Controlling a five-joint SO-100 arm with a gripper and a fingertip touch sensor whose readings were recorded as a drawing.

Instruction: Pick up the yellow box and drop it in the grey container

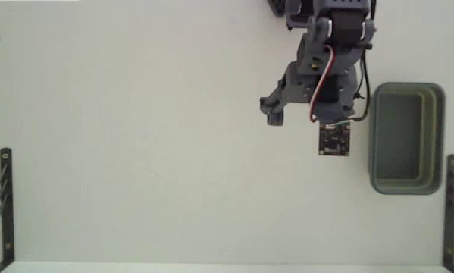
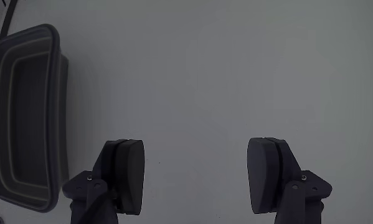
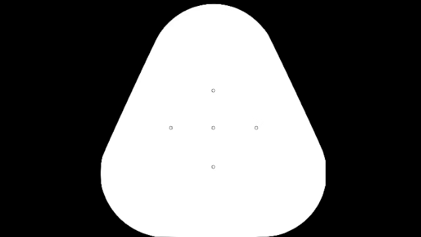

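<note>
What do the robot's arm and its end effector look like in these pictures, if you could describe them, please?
In the fixed view, the blue-grey plastic arm has blocky segments, a red-and-white cable looping down its front, black wiring beside it, and a small dark square circuit board at its lower end. In the wrist view, the end effector has two dark, flat fingers with rounded tips and small screws at their bases.

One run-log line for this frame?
gripper: open, empty, above bare table | yellow box: not visible in either view | grey container: looks empty, right of arm in fixed view | stage: no grasp
</note>
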